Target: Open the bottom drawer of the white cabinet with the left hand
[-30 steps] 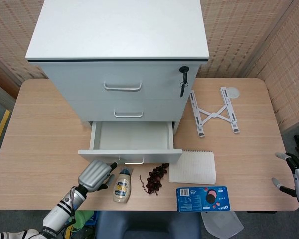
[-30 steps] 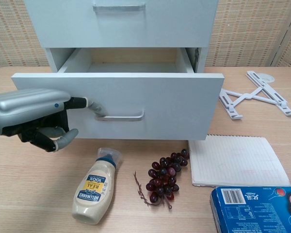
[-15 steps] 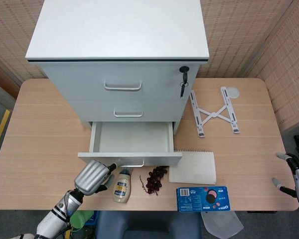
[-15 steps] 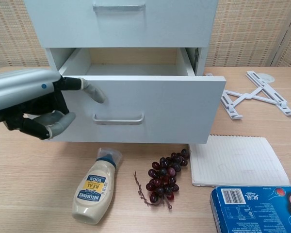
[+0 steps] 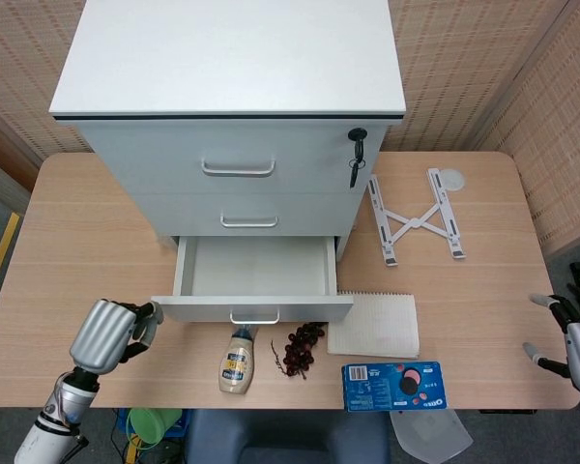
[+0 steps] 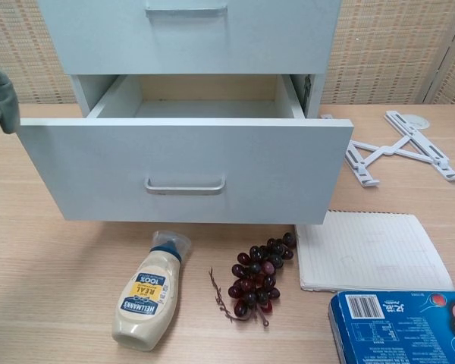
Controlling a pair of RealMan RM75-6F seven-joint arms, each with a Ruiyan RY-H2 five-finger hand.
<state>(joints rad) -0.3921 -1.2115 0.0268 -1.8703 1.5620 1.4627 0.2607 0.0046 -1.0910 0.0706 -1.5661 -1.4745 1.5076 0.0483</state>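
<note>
The white cabinet [image 5: 227,58] stands at the back of the table. Its bottom drawer [image 5: 251,307] is pulled out and empty, and the drawer front [image 6: 186,171] with its metal handle [image 6: 185,186] fills the chest view. My left hand [image 5: 111,333] hovers to the left of the drawer front, clear of it and holding nothing, with its fingers loosely bent. In the chest view only its fingertips [image 6: 6,102] show, at the left edge. My right hand [image 5: 572,340] hangs off the table's right end with its fingers spread and empty.
A mayonnaise bottle [image 5: 236,360] and a bunch of grapes [image 5: 302,345] lie just in front of the drawer. A notebook [image 5: 374,325] and a blue cookie box [image 5: 393,386] lie to their right. A white folding stand [image 5: 416,215] is beside the cabinet.
My left hand has let go of the drawer handle and drawn back to the left, away from the drawer front. The drawer stays pulled out. The right hand has barely moved.
</note>
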